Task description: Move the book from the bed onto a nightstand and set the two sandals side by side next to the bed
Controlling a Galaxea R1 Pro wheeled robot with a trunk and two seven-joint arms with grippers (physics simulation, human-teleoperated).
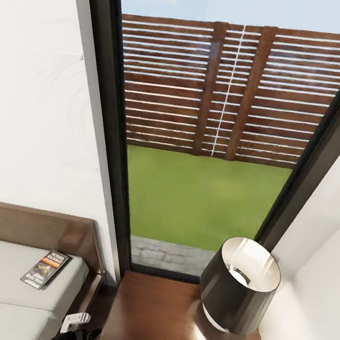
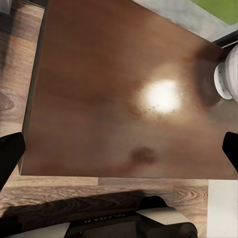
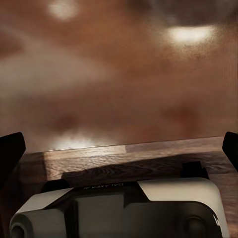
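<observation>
Book on the bed, robot facing the nightstand by the window.

The tall dark-framed window [image 1: 205,142] dominates the head view, with grass and a slatted fence [image 1: 237,90] beyond it. Left of the window, low down, the bed [image 1: 0,272] shows its pale mattress and brown headboard, and the book [image 1: 45,269] lies flat on that mattress near the headboard corner. Directly below the window stands the nightstand [image 1: 158,322], its glossy top carrying a dark-shaded lamp [image 1: 239,283] toward the right. In the left wrist view the left gripper [image 2: 119,153] hangs over the nightstand top, fingertips [image 2: 10,151] spread wide and empty. The right gripper [image 3: 119,148] is likewise spread wide, holding nothing, above glossy brown wood and plank floor [image 3: 148,156].
</observation>
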